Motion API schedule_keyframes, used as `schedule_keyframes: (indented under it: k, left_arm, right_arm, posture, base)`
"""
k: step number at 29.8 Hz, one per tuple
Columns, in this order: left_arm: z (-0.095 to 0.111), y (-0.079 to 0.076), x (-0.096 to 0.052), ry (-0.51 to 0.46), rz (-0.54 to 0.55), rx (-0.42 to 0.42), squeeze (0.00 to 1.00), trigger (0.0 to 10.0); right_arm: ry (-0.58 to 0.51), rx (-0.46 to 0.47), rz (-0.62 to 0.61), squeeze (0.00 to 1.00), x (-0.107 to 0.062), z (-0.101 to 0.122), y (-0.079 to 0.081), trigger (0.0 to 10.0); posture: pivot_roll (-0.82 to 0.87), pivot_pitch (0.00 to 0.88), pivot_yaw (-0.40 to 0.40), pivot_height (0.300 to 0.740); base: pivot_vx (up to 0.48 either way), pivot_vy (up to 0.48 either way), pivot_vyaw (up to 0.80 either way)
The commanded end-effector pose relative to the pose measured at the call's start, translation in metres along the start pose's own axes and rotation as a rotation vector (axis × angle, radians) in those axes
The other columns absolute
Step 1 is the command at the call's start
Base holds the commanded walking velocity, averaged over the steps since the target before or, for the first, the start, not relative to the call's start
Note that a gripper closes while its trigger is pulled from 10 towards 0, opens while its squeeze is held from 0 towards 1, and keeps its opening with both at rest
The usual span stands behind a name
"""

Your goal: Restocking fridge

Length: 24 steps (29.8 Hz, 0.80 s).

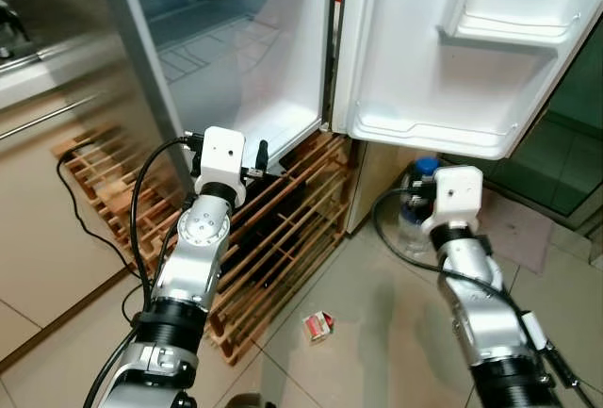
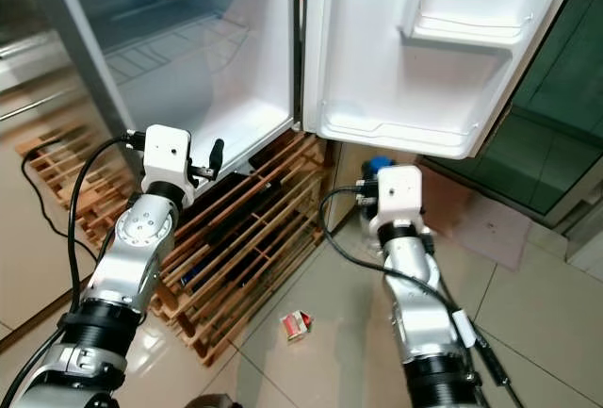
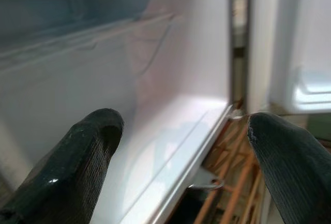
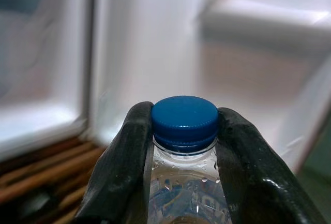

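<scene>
Water bottle [image 4: 186,182] with its blue cap [image 4: 184,121] sits clamped at the neck in the right pincer [image 4: 183,146], held low and right, just below the open fridge door [image 1: 443,40]. The left pincer [image 3: 181,146] is spread wide and empty, facing the fridge's bare white interior [image 1: 245,59] near its lower lip. The carry looks done, with stowing next: lift the bottle over the door shelf [image 1: 429,135] rim. Room lies right of the wooden rack [image 1: 283,229]; a small carton [image 1: 318,325] lies on the floor [image 1: 377,333] between the arms.
</scene>
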<state>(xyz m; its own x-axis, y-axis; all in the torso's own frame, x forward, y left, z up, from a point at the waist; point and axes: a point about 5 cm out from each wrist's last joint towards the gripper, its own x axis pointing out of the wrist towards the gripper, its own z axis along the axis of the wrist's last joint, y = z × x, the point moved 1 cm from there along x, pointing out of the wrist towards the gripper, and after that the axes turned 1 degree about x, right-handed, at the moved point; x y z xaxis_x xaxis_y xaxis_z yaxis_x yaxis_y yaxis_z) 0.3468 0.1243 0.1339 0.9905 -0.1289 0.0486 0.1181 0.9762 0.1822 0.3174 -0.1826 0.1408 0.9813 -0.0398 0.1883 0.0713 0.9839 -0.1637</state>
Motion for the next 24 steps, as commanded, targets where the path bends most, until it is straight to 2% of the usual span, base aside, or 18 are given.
schedule_keyframes:
  k: [1,8,13,16,24]
  left_arm:
    - [0.009,-0.007,0.001,-0.041,-0.030,-0.006,0.00,10.0]
    - [0.012,-0.011,0.001,-0.065,-0.045,-0.013,0.00,10.0]
    - [0.014,-0.015,-0.002,-0.082,-0.059,-0.025,0.00,10.0]
    - [0.011,-0.016,-0.002,-0.055,-0.055,-0.095,0.00,10.0]
    - [0.011,-0.014,-0.001,-0.050,-0.032,-0.087,0.00,10.0]
  right_arm:
    - [-0.090,-0.005,-0.041,0.00,0.008,0.020,-0.011,0.0]
    - [-0.113,-0.010,-0.051,0.00,0.012,0.027,-0.015,0.0]
    - [-0.175,-0.023,-0.033,0.00,0.014,0.043,-0.012,0.0]
    - [-0.201,-0.021,-0.020,0.00,0.015,0.050,-0.009,0.0]
    - [-0.250,-0.017,0.018,0.00,0.015,0.066,0.000,0.0]
  posture:
    - [0.05,0.000,0.015,0.740]
    - [0.05,0.000,0.013,0.740]
    - [0.05,0.000,0.013,0.740]
    - [0.05,0.000,0.013,0.740]
    - [0.05,0.000,0.008,0.740]
  base:
    - [0.480,0.000,0.00]
    - [0.480,0.000,0.00]
    - [0.480,0.000,0.00]
    - [0.480,0.000,0.00]
    - [0.410,0.000,0.00]
